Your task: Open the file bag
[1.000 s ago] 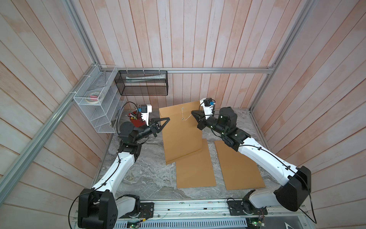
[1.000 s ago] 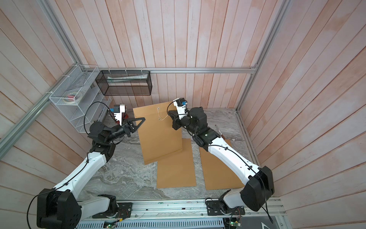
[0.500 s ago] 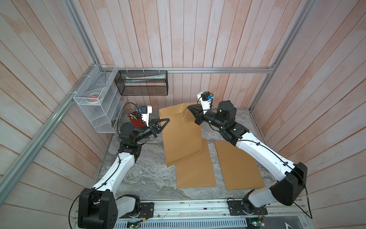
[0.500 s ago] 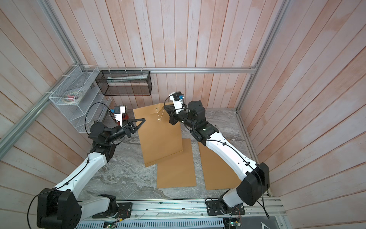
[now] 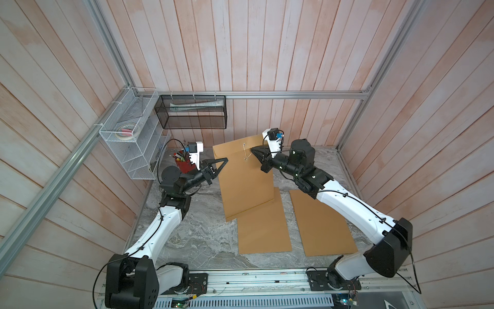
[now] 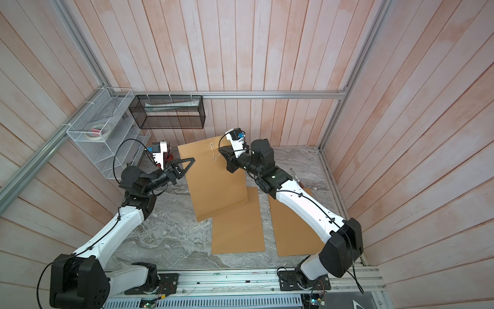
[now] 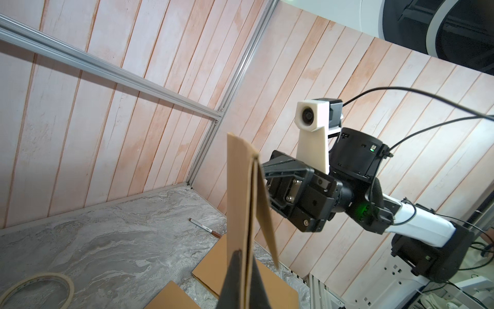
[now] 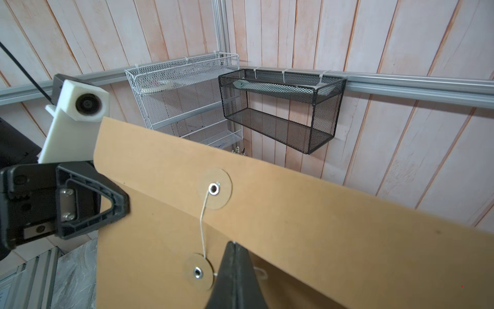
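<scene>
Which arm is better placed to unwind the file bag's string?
Right. The right gripper is shut on the string beside the lower button; the left gripper clamps the file bag at its side edge, steadying it.

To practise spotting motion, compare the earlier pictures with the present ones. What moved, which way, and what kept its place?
The right gripper, shut beside the white string, crept a little toward the left gripper, across the flap of the raised brown paper file bag. Nothing was newly grasped or released. The left gripper stays shut on the bag's edge; the two flat brown envelopes lie unchanged.
</scene>
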Controlling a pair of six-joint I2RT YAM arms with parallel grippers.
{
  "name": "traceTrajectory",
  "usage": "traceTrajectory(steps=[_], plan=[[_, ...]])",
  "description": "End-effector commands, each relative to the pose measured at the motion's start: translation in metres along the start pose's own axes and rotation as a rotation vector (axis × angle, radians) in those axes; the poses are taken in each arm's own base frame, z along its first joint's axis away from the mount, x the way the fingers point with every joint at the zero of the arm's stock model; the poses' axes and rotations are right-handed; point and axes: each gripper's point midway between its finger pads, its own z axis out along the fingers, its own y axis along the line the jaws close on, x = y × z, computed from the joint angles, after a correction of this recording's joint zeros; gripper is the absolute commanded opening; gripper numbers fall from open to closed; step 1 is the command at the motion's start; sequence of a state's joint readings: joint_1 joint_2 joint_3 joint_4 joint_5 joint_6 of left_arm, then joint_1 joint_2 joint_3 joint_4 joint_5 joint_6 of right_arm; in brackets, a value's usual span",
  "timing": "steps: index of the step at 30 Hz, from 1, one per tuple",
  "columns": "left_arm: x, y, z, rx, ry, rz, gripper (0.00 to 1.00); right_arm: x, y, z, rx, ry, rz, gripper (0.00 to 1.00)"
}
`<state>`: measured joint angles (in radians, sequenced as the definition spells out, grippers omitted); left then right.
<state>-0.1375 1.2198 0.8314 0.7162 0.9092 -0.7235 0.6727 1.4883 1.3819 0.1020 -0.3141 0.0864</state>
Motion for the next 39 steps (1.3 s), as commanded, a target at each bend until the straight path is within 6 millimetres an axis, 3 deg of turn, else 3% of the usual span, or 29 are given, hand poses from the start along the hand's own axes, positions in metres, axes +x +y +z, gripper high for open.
traceTrajectory(steps=[1,14,29,39], plan=[[-0.006,-0.002,-0.003,-0.005,-0.041,0.014,0.0,-0.009,0.01,-0.007,-0.028,-0.035,0.006,0.0],[-0.001,0.001,-0.001,0.012,-0.023,-0.009,0.0,-0.019,0.017,-0.01,-0.05,-0.056,-0.002,0.0],[0.007,0.003,0.001,0.033,0.009,-0.033,0.0,-0.037,0.035,0.007,-0.158,-0.074,-0.011,0.0],[0.005,0.002,0.003,0.049,0.002,-0.042,0.0,-0.038,0.06,0.021,-0.247,-0.067,-0.011,0.0]])
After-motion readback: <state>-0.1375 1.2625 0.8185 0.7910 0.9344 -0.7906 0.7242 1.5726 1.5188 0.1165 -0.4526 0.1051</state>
